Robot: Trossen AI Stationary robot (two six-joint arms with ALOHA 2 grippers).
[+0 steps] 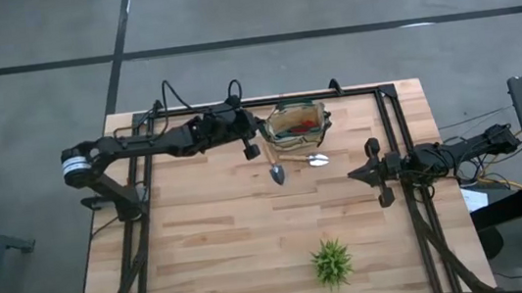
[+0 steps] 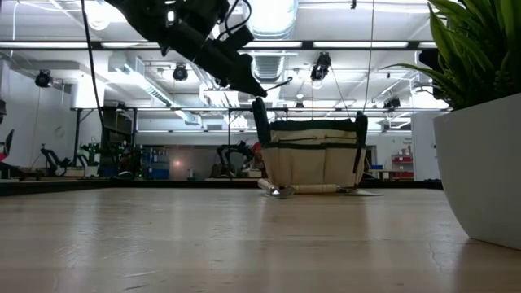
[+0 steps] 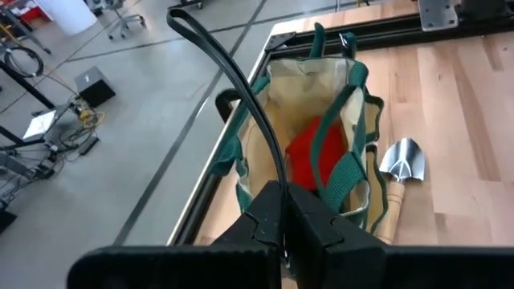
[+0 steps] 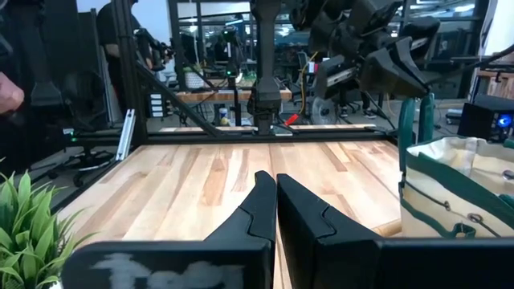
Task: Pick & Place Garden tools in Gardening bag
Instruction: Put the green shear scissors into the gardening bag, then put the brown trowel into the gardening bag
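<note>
From above, your left hand point(image 1: 250, 150) sits just beside the bag point(image 1: 298, 125) at the far middle of the table point(image 1: 213, 241), while your right hand point(image 1: 375, 175) waits well apart near the right edge. The trowel point(image 1: 277, 167) and a small silvery tool point(image 1: 318, 160) lie on the wood just in front of the bag; a spiky plant point(image 1: 332, 262) stands at the near side.

At table height, the bag point(image 2: 313, 159) stands upright and holds its shape, with the trowel point(image 2: 281, 190) flat at its foot.

Your left wrist camera shows the fingers point(image 3: 321, 233) clenched together, apparently pinching a thin dark curved piece point(image 3: 241, 88) that rises over the bag's mouth; what it belongs to is unclear. Inside the bag point(image 3: 277, 88) lies something red point(image 3: 317, 148); the rest of the contents are hidden. The trowel point(image 3: 401, 160) touches the bag's outer wall. I'd judge it stiff, fairly light and slick on the blade, so take it by the wooden handle. The bag is soft fabric and may shift if nudged.

Your right wrist camera shows its hand point(image 4: 275, 201) closed and empty above the table.
</note>
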